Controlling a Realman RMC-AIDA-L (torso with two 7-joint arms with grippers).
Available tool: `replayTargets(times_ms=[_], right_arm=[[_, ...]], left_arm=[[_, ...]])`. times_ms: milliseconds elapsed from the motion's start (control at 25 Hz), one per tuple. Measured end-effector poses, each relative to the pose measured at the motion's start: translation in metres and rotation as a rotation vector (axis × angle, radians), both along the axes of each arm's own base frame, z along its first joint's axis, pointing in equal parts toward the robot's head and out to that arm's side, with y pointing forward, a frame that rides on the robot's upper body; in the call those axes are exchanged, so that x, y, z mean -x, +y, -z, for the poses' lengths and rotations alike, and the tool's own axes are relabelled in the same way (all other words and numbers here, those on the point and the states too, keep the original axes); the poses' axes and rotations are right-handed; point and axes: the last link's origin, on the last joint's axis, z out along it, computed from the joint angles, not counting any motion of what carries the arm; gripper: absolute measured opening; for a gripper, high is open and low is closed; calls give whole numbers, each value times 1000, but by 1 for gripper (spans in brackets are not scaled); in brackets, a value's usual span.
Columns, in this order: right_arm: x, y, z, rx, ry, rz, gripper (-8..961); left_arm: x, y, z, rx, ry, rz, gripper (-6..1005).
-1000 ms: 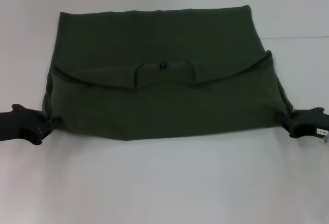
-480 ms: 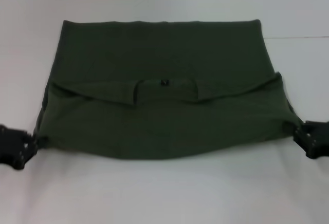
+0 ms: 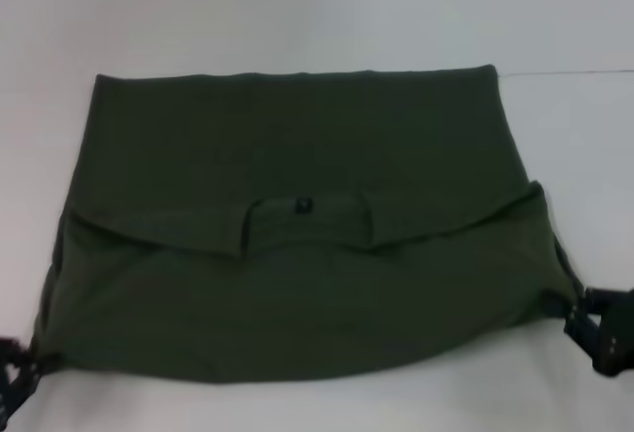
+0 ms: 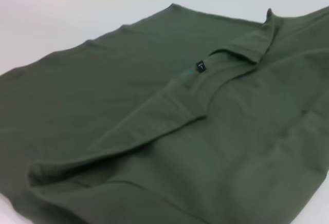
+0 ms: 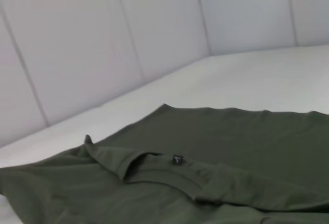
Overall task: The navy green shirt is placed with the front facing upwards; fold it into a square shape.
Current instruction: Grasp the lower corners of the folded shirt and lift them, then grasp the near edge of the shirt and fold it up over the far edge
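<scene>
Shirt: dark olive-green cotton T-shirt (image 3: 297, 254), half-folded on white bench (image 3: 297, 16).
Left hand (image 3: 10, 382): grasping near corner.
Right hand (image 3: 602, 338): likewise (apparently).
Risk: uneven pull skews fold.

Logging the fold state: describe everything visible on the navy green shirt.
The navy green shirt is dark olive, soft knit, lying flat on the white table, folded crosswise with plain fabric showing and no lettering visible. The neckline with its small dark label lies mid-cloth along the folded layer's edge. The left gripper and right gripper are at its near corners.
</scene>
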Motion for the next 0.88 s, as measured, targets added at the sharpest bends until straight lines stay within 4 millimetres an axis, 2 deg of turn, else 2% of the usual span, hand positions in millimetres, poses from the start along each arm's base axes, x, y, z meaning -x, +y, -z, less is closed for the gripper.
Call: replayTargets(times_ms=[320,480,880], right_arm=[[-7,-39,15,-14,-2,-44,48],[-14,-55,19,-15,-4,-21,48],[-13,-85,19,-6,-5,-88,49]], left_arm=[[8,-55,-12,-57,-66,66,97],[8,-71,-9,-46,-77,62,99],[4,-83,-8,-18,-102,91,105]])
